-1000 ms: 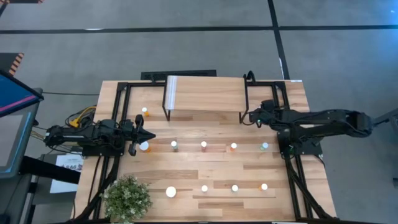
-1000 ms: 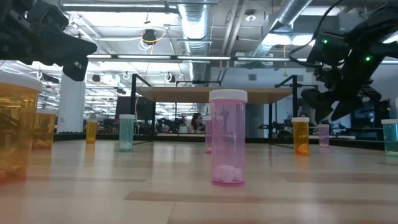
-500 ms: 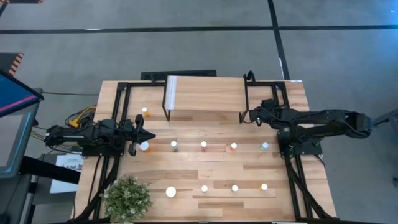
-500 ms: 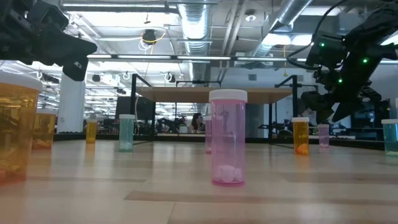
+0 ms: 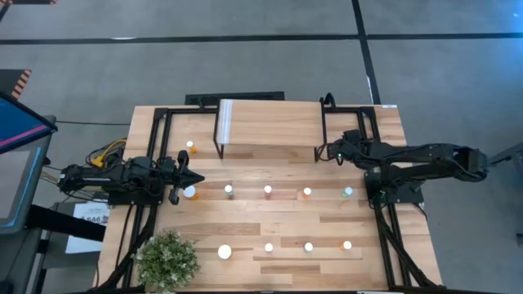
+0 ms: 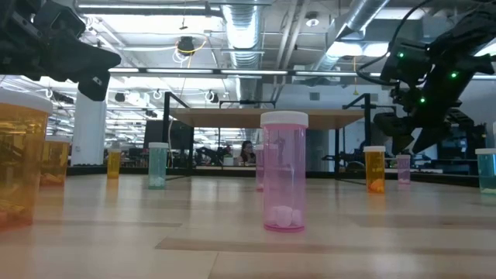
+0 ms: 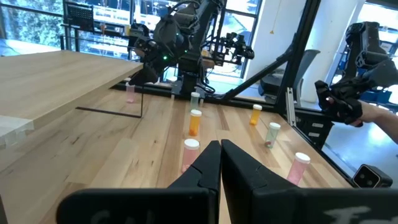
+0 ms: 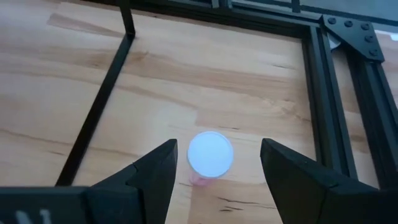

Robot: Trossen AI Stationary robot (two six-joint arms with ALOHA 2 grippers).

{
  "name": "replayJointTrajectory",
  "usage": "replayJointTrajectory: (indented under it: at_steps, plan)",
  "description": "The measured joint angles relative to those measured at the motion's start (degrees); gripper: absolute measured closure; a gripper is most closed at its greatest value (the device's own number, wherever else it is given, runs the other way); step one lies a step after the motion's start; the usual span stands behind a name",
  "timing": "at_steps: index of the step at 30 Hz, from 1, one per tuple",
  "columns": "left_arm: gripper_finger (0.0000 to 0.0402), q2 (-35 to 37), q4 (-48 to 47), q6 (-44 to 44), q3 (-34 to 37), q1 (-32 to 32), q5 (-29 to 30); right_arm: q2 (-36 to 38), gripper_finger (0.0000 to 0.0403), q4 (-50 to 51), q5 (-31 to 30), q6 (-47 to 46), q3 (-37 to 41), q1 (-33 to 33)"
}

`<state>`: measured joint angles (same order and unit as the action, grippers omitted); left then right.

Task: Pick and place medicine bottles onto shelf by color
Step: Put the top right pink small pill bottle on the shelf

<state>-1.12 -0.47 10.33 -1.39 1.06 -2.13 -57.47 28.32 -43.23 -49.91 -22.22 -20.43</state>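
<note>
Small white-capped medicine bottles stand upright on their bases in two rows on the wooden table (image 5: pixel 245 220). The shelf (image 5: pixel 270 122) stands on thin black legs at the far side. My right gripper (image 8: pixel 217 150) is open and points down by the shelf's right legs (image 5: pixel 335 152). Its fingers stand on either side of a pink bottle (image 8: pixel 210 153), also (image 6: pixel 403 168), without touching it. My left gripper (image 7: pixel 220 155) is shut and empty, held level above the table's left part (image 5: pixel 193 177), next to a larger bottle (image 5: pixel 189 193).
A potted plant (image 5: pixel 167 260) sits at the near left corner. Black frame rails (image 8: pixel 323 93) run close beside the pink bottle, with a shelf leg (image 8: pixel 93 118) on its other side. A lone orange bottle (image 5: pixel 189 147) stands left of the shelf. A person's hand (image 7: pixel 348 102) shows beyond the table.
My right arm's wrist has shifted and tipped slightly above the pink bottle by the shelf's right legs. The bottles and my left arm have stayed where they were.
</note>
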Motion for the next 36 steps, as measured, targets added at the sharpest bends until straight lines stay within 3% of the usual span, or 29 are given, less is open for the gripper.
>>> replayJointTrajectory:
  at_steps: [19, 31, 36]
  plan:
    - [0.0402, 0.0, 0.01, 0.0, 0.0, 0.01, 0.0, 0.0, 0.0174, -0.13, 2.17, -2.71, 0.0, 0.0]
    - [0.0401, 0.0, 0.0, 0.0, 0.0, 0.02, 0.0, -0.03, 0.0223, -0.11, 2.83, -2.69, 0.02, 0.0]
    - [0.0401, 0.0, 0.02, 0.0, -0.01, 0.02, 0.0, -3.25, 0.0241, -0.34, 3.0, -2.71, 0.04, -0.36]
